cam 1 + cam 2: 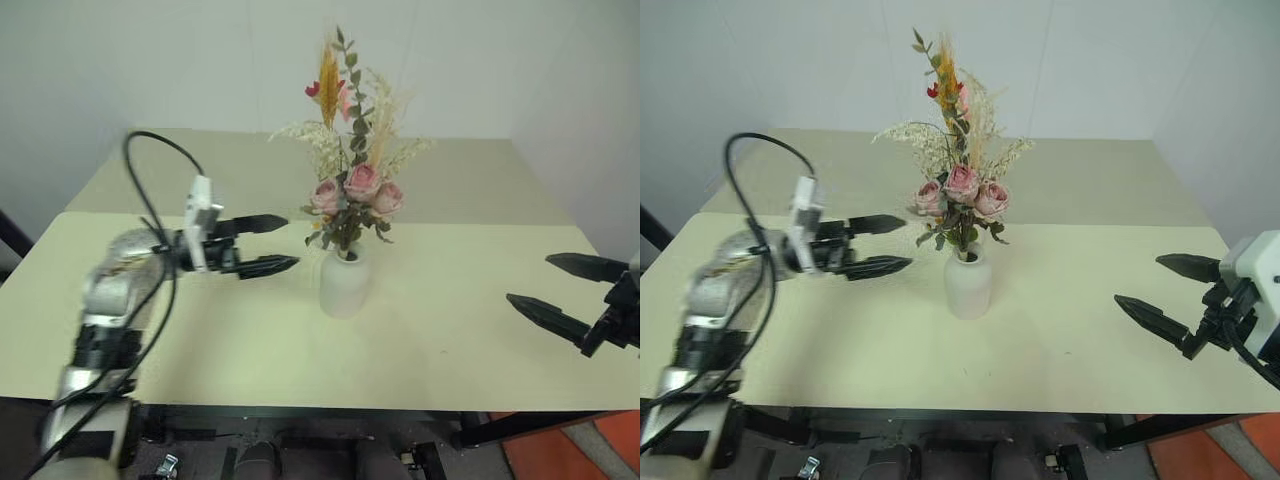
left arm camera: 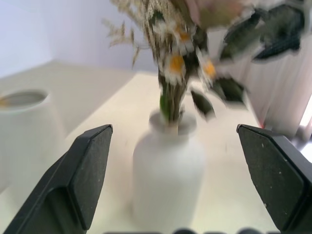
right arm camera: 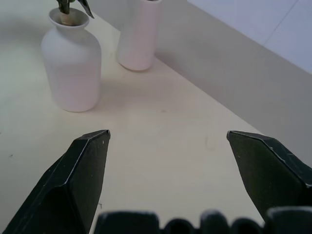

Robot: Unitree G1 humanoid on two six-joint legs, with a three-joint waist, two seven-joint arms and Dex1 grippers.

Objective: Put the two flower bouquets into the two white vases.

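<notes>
white short vase holds rose bouquet; left hand spread beside it.

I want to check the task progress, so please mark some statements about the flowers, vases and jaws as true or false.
1. The full bunch of pink roses stands in the short rounded matte white vase. True.
2. The left gripper clamps that vase. False: its jaws are open, beside the vase, apart from it.
3. The right gripper holds a bouquet. False: its jaws are open and empty.
4. A taller white tapered vase stands behind the short one. True.
</notes>
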